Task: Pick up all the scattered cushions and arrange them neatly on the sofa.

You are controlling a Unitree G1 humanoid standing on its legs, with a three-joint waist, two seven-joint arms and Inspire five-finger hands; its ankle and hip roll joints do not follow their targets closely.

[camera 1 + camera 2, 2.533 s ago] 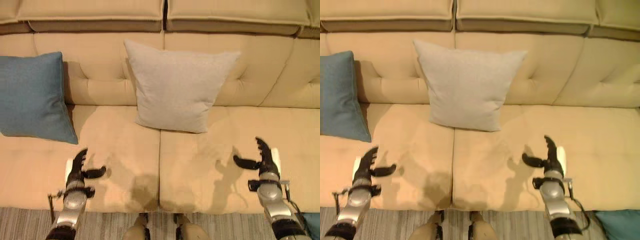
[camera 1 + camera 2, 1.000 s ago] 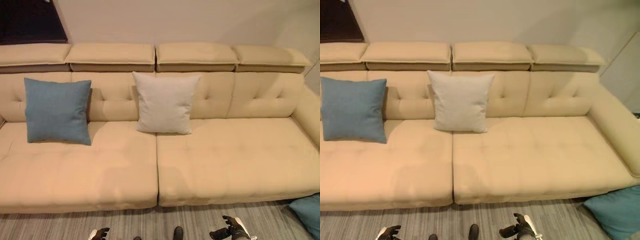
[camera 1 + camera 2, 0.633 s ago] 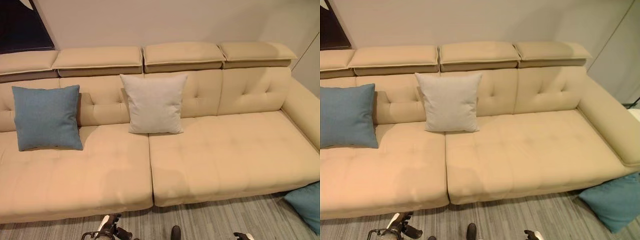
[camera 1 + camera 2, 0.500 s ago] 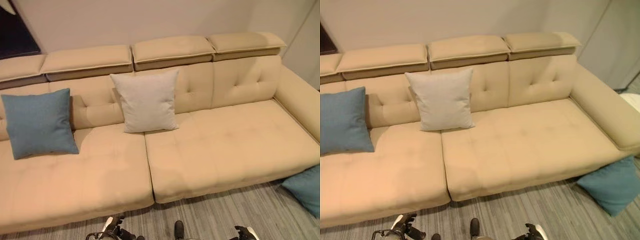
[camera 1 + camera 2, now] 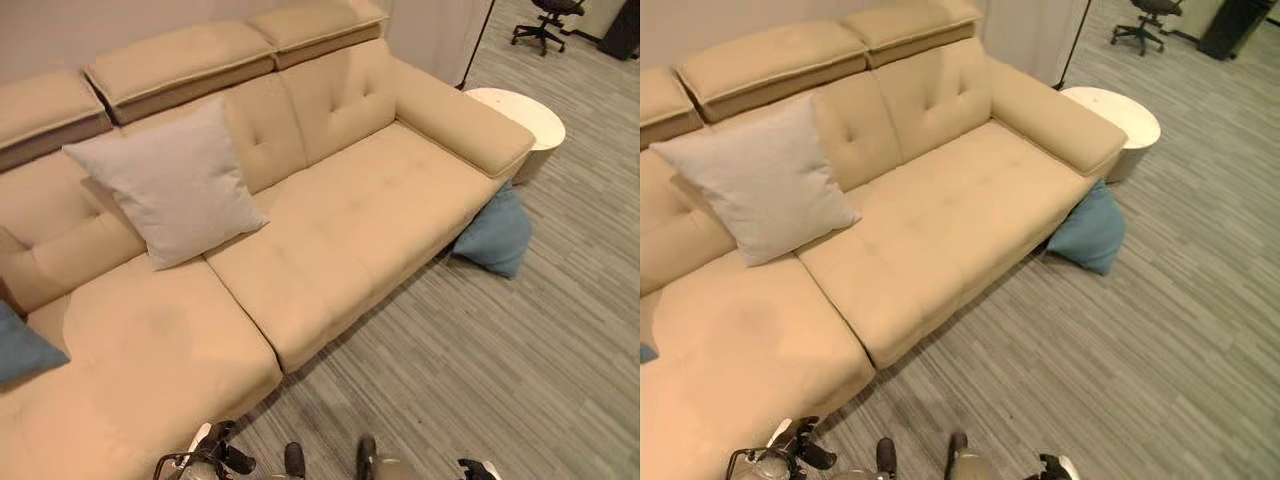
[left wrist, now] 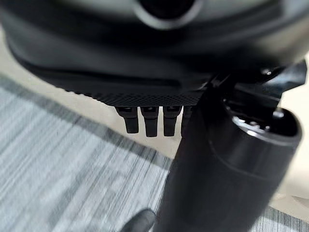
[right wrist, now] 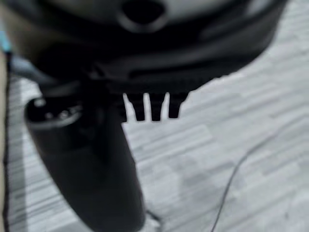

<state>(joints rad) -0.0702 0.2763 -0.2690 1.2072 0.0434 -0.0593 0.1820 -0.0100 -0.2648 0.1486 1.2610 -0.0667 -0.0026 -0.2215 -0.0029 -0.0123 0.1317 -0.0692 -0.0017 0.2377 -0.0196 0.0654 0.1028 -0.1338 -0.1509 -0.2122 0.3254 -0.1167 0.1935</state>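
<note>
A teal cushion (image 5: pixel 493 232) lies on the floor, leaning against the sofa's (image 5: pixel 380 200) right arm end. A light grey cushion (image 5: pixel 165 185) stands against the backrest. A corner of a blue cushion (image 5: pixel 20 345) shows at the left on the seat. My left hand (image 5: pixel 215 455) and right hand (image 5: pixel 478 468) hang low at the bottom edge, over the carpet, far from every cushion. In the left wrist view the left hand's fingers (image 6: pixel 150 121) are straight and hold nothing. The right hand's fingers (image 7: pixel 154 108) are likewise straight and empty above the floor.
A round white side table (image 5: pixel 520 115) stands beside the sofa's right arm, just behind the teal cushion. An office chair (image 5: pixel 545 18) is at the far right. Grey striped carpet (image 5: pixel 520 360) stretches between me and the teal cushion.
The whole view has swung to the right: the sofa's right end, the side table and the floor cushion have come into fuller view. Both hands stay low and empty.
</note>
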